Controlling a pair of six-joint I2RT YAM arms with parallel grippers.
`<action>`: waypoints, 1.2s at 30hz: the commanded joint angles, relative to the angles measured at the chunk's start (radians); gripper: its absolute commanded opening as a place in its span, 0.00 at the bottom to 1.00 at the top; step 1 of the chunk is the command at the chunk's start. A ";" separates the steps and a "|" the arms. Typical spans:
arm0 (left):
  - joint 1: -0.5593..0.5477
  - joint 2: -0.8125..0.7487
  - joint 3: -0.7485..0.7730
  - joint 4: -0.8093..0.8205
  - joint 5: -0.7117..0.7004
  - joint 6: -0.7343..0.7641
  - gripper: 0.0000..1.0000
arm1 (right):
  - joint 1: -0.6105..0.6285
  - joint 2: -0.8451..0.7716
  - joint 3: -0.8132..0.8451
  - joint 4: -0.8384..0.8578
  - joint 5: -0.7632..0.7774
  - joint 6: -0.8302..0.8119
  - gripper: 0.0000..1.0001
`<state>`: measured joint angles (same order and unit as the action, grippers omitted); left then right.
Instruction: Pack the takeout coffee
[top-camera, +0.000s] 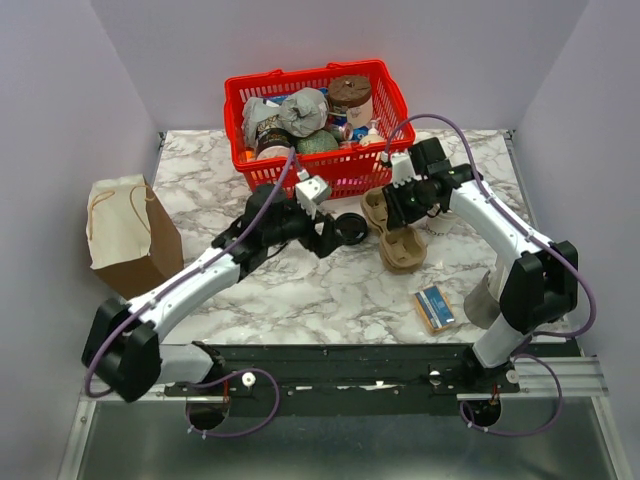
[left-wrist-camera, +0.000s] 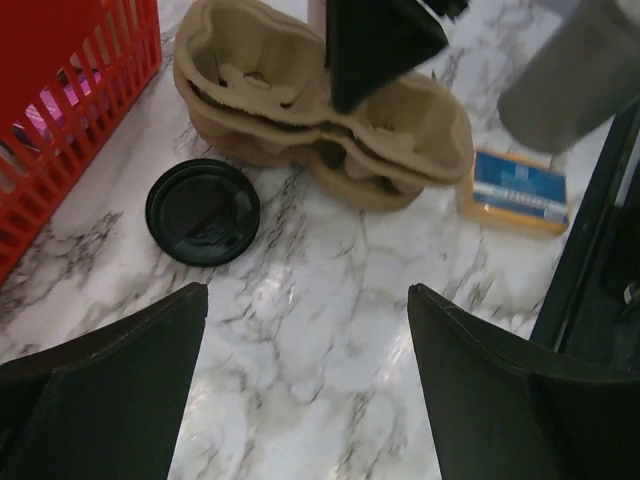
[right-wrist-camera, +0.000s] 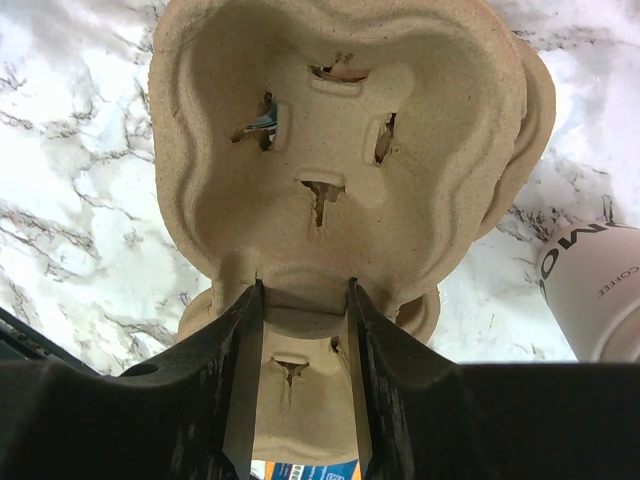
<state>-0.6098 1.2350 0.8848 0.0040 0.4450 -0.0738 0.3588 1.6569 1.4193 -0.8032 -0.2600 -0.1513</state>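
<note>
Takeout coffee (right-wrist-camera: 600, 290) is beside the cup carrier (right-wrist-camera: 330, 150) pinched by right tool (right-wrist-camera: 303, 300); left tool (left-wrist-camera: 305, 295) gapes wide.

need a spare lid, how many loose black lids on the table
1: loose black lid flat beside the pulp carriers; more may hide in the red basket.

Two arms. Left arm (top-camera: 190, 290) and right arm (top-camera: 505, 228) have white link shells, black joint housings and chunky black base blocks. Purple cable (top-camera: 268, 205) runs along each arm and loops under the bases. Light grey camera block (top-camera: 312, 190) on the left wrist. Left gripper (left-wrist-camera: 305, 290) and right gripper (right-wrist-camera: 300, 300) are matte black with wedge-shaped jaws; the right one's inner faces are black too.
</note>
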 joint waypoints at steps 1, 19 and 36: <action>0.001 0.148 0.052 0.274 -0.078 -0.397 0.88 | -0.004 0.004 0.021 -0.024 -0.036 -0.017 0.29; -0.027 0.396 0.155 0.340 -0.121 -0.560 0.86 | -0.035 -0.014 0.026 -0.017 -0.091 0.041 0.29; -0.054 0.523 0.221 0.358 -0.114 -0.592 0.85 | -0.063 -0.046 0.007 -0.019 -0.131 0.064 0.29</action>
<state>-0.6476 1.7306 1.0706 0.3279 0.3466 -0.6449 0.3069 1.6474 1.4193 -0.8108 -0.3634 -0.1017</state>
